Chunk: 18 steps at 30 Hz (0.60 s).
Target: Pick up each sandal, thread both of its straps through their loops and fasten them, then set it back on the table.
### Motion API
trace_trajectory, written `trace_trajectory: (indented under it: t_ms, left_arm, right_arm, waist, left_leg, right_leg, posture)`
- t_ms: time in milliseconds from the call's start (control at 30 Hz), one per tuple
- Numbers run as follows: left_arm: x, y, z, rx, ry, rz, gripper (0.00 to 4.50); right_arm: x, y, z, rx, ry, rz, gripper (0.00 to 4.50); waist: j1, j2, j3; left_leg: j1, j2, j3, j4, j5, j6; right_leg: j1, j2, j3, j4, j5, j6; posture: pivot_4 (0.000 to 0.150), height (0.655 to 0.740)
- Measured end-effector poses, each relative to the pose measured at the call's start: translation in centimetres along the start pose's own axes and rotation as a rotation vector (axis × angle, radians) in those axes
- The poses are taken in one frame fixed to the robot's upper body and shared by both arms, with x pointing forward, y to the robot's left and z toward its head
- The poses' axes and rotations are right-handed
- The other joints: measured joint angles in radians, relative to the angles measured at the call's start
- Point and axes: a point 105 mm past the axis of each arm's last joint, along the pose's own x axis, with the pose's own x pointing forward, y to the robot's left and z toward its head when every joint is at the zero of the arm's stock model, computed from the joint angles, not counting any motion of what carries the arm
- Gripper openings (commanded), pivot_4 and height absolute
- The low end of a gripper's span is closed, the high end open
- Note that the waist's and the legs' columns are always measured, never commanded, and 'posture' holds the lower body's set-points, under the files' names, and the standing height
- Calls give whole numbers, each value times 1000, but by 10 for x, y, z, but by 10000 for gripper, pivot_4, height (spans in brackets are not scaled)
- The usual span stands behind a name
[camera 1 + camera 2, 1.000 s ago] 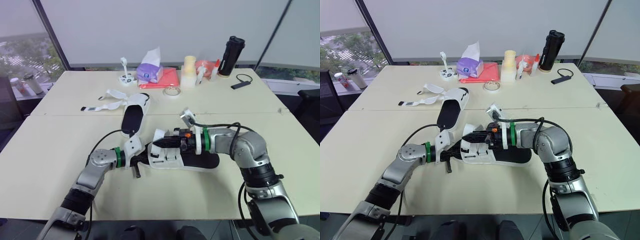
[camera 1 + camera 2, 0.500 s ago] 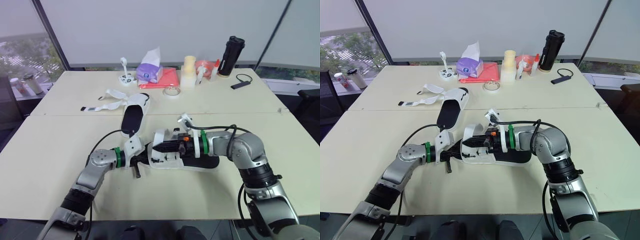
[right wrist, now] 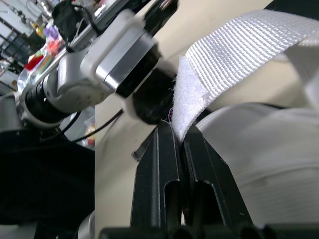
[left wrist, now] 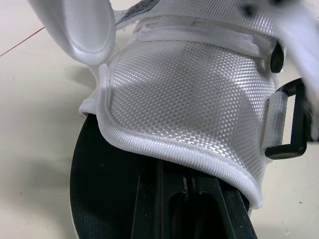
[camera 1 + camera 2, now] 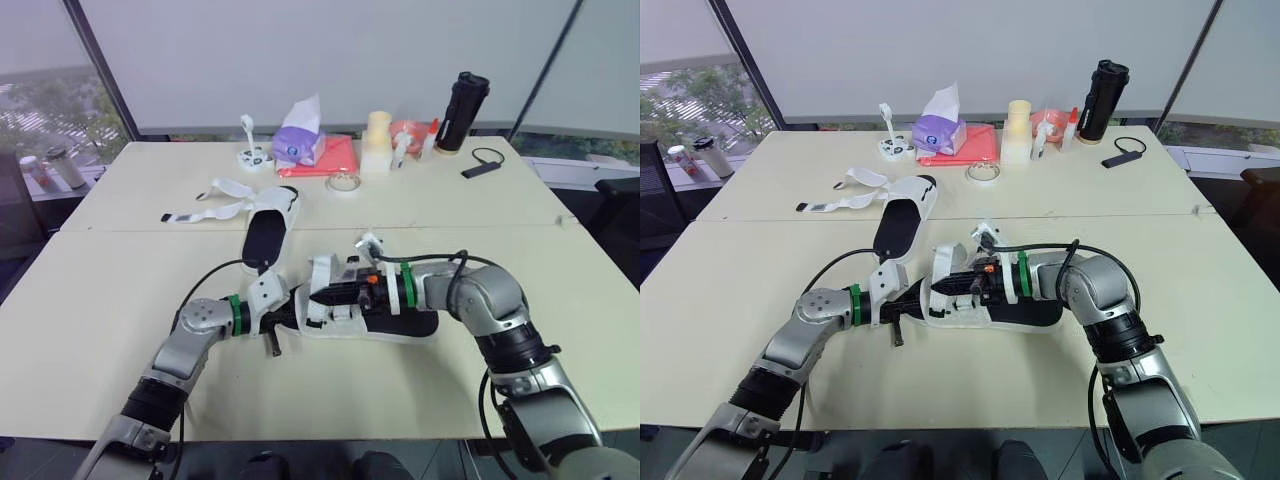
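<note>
The near sandal [image 5: 405,325] lies on the tabletop [image 5: 110,290] in the lower middle of the head view, with its black sole flat and its toe end pointing to the left of the frame. The right gripper [image 3: 177,132] comes in from the right side, above the sandal. Its fingers [image 3: 157,164] are pinching the end of a white strap [image 3: 234,55], the fuzzy side of which sits between them. The strap is lifted over the white mesh upper [image 4: 184,99]. The left gripper [image 4: 187,181] meets the toe end from the left. Its fingers are pressed together and the tips go under the edge of the mesh upper, so it cannot be seen what they hold. A black loop [image 4: 294,119] hangs at the side of this upper.

The far sandal [image 5: 268,230] rests higher in the frame, left of the middle, with its open straps [image 5: 215,200] spread on the tabletop to the left. A tissue pack [image 5: 300,145], a tape roll [image 5: 345,183] and a black bottle [image 5: 465,110] stand along the far edge.
</note>
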Motion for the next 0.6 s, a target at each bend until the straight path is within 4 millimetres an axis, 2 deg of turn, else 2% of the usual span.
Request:
trace_trajectory:
  t_ms: [133, 267, 467, 600]
  left_arm:
    - [0, 0, 0, 1, -1, -1, 0]
    - [0, 0, 0, 1, -1, 0, 0]
    - [0, -1, -1, -3, 1, 0, 0]
    - [0, -1, -1, -3, 1, 0, 0]
  right_arm:
    - [-5, -1, 15, -15, -37, -8, 662]
    - [-2, 1, 9, 19, -30, 12, 662]
    - [1, 16, -3, 97, -15, 84, 662]
    - [0, 15, -7, 112, -11, 76, 662]
  waist:
    - [1, 0, 0]
    - [0, 0, 0]
    - [0, 0, 0]
    - [0, 0, 0]
  left_leg:
    - [0, 0, 0, 0, 0, 0]
    - [0, 0, 0, 0, 0, 0]
    - [0, 0, 0, 0, 0, 0]
    - [0, 0, 0, 0, 0, 0]
  right_leg:
    - [0, 0, 0, 0, 0, 0]
    - [0, 0, 0, 0, 0, 0]
    - [0, 0, 0, 0, 0, 0]
    - [0, 0, 0, 0, 0, 0]
  posture:
    - [1500, 7400]
    - [1500, 7400]
    - [1500, 7400]
    - [1500, 7400]
